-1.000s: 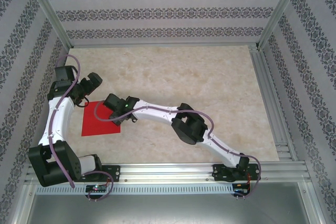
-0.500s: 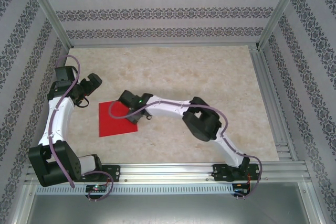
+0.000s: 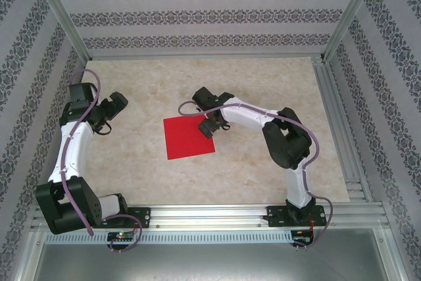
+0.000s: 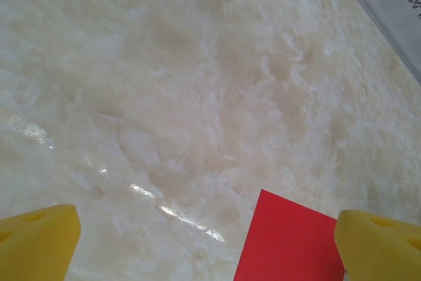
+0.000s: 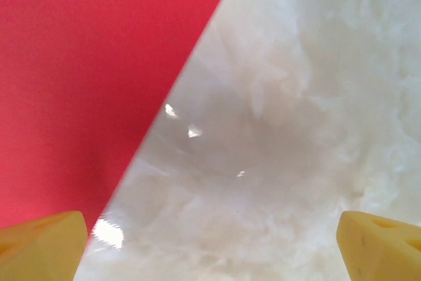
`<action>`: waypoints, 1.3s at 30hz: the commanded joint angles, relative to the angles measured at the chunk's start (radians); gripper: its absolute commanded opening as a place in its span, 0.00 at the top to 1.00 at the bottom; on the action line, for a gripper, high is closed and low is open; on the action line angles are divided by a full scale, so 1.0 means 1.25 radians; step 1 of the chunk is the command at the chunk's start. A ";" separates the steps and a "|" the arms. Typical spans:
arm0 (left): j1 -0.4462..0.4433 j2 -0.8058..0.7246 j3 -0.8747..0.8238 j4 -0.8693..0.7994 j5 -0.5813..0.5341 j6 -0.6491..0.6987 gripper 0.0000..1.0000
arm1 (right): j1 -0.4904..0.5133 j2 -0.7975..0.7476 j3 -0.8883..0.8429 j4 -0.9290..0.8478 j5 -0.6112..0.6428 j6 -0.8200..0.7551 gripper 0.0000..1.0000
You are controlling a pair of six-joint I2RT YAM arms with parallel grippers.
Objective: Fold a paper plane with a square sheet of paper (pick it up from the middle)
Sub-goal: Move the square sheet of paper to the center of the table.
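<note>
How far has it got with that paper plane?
Barely begun. Done: nothing is folded; the square sheet of paper lies flat and uncreased on the table. In hand: the right pincer hangs open over the sheet's right edge, holding nothing; the left pincer is open, off to the sheet's left. Left: picking it up from the middle, then every fold.

The glossy, cream, marble-patterned desk (image 3: 263, 83) carries a thin, bright red square sheet of paper (image 3: 189, 137). The sheet lies flat, just off the desk's middle toward 8 o'clock. It is turned slightly, so its edges run a little askew to the desk's edges. Bare marbled surface shows around it, with soft glints of light.
</note>
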 commanded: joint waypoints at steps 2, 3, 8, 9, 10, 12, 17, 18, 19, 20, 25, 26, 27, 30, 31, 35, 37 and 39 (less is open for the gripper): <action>0.013 -0.007 0.010 0.001 0.004 0.006 0.00 | 0.081 -0.047 0.052 0.063 -0.021 0.197 0.02; 0.013 -0.007 0.010 0.001 0.005 0.006 0.00 | 0.095 -0.032 0.067 0.070 -0.027 0.223 0.02; 0.013 -0.008 0.010 -0.003 0.004 0.010 0.00 | 0.143 0.109 0.212 0.030 -0.023 0.297 0.02; 0.013 -0.010 0.010 -0.002 0.005 0.011 0.00 | 0.145 0.132 0.234 0.020 -0.026 0.302 0.02; 0.013 -0.009 0.009 -0.003 0.004 0.012 0.00 | 0.145 0.155 0.256 0.014 -0.040 0.300 0.02; 0.013 -0.009 0.007 -0.001 0.005 0.013 0.00 | 0.144 0.192 0.287 -0.002 -0.043 0.300 0.02; 0.013 -0.009 0.004 0.000 0.005 0.015 0.00 | 0.140 0.246 0.307 -0.017 -0.080 0.308 0.02; 0.013 -0.007 0.003 0.001 0.005 0.014 0.00 | 0.138 0.251 0.305 -0.020 -0.081 0.311 0.02; 0.013 -0.006 0.004 0.001 0.005 0.015 0.00 | 0.138 0.257 0.300 -0.022 -0.086 0.312 0.02; 0.013 -0.007 0.004 0.003 0.005 0.015 0.00 | 0.135 0.260 0.293 -0.025 -0.086 0.312 0.02; 0.013 -0.003 0.002 0.004 0.007 0.015 0.00 | 0.121 0.256 0.232 -0.027 -0.084 0.298 0.02; 0.013 -0.001 0.001 0.005 0.007 0.015 0.00 | 0.115 0.252 0.211 -0.027 -0.083 0.291 0.02; 0.013 -0.002 0.001 0.005 0.007 0.016 0.00 | 0.108 0.246 0.189 -0.026 -0.087 0.285 0.02; 0.013 -0.001 0.000 0.006 0.010 0.014 0.00 | 0.076 0.205 0.091 -0.003 -0.098 0.243 0.02; 0.013 0.000 0.000 0.007 0.013 0.014 0.00 | 0.063 0.185 0.048 0.009 -0.105 0.221 0.02; 0.013 0.000 -0.001 0.010 0.019 0.011 0.00 | 0.011 0.110 -0.088 0.048 -0.117 0.128 0.02; 0.013 0.000 -0.001 0.010 0.019 0.012 0.00 | -0.016 0.083 -0.124 0.057 -0.134 0.105 0.02; 0.013 0.001 -0.003 0.010 0.020 0.011 0.00 | -0.037 0.059 -0.133 0.057 -0.140 0.105 0.02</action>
